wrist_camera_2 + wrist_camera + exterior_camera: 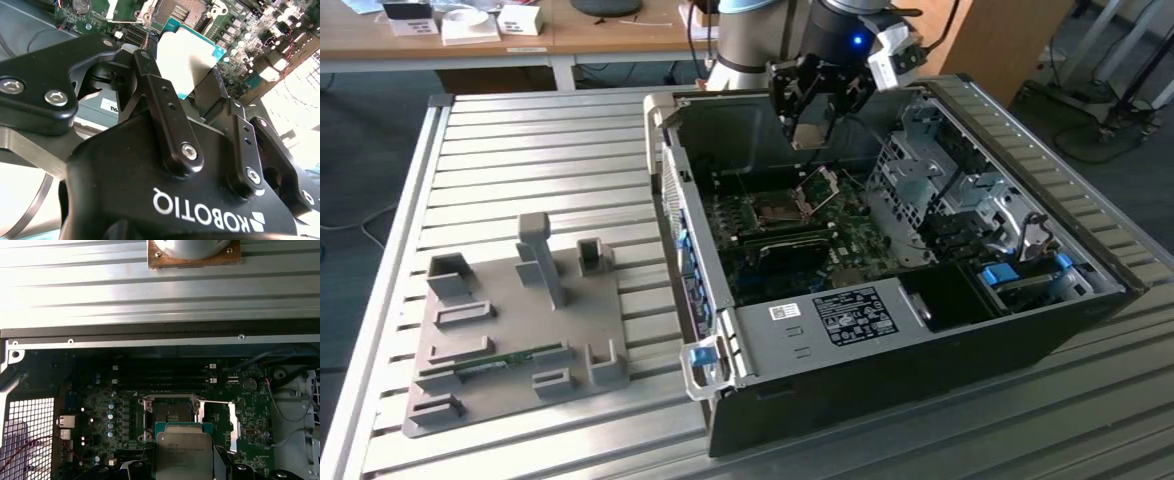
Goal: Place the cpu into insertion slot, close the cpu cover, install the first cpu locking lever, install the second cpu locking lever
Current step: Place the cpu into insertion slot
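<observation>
1. At the exterior view's left we see a grey fixture plate with upright posts and holders, lying on the ribbed metal table.
2. Moving toward the middle, an open computer case lies on its side on the same table, with its green motherboard facing up inside.
3. Near the front of the case we see a grey metal power supply with a white label.
4. On the motherboard the insertion slot lies open and bare; in the first wrist view its contact field shows dark inside a metal surround.
5. Just beside the slot, toward the exterior view's right, the cpu cover is tilted up on its hinge, off the slot; in the first wrist view it shows as a bright plate.
6. Above the slot hangs the gripper, up near the rim of the case.
7. In the second wrist view its black fingers are pressed against two opposite edges of the cpu, so the claw is clamped on the chip.
8. The cpu is in the air over the board, silvery top and green rim visible, apart from the slot and not seated in it.
9. Furthest toward the exterior view's right, a perforated metal drive cage fills that side of the case.
</observation>
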`<action>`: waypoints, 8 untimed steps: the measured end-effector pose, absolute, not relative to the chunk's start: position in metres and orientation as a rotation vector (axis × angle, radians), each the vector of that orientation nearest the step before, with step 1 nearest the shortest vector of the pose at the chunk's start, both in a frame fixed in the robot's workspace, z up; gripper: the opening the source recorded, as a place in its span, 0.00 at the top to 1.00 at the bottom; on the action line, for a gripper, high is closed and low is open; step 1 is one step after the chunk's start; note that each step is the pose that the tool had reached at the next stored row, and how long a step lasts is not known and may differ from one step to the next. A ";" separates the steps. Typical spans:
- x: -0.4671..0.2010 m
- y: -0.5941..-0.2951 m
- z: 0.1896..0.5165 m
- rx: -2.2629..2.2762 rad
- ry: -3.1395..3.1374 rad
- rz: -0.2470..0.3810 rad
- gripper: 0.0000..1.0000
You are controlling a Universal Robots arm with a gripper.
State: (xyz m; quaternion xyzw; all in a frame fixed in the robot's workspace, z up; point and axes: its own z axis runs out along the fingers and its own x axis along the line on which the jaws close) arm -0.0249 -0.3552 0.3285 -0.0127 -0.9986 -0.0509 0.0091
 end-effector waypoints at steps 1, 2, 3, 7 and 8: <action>-0.025 -0.355 0.328 -0.040 -3.119 -0.159 0.46; -0.025 -0.355 0.328 -0.040 -3.119 -0.160 0.46; -0.025 -0.355 0.328 -0.040 -3.119 -0.160 0.46; -0.025 -0.355 0.328 -0.040 -3.119 -0.160 0.46; -0.025 -0.355 0.328 -0.040 -3.119 -0.160 0.46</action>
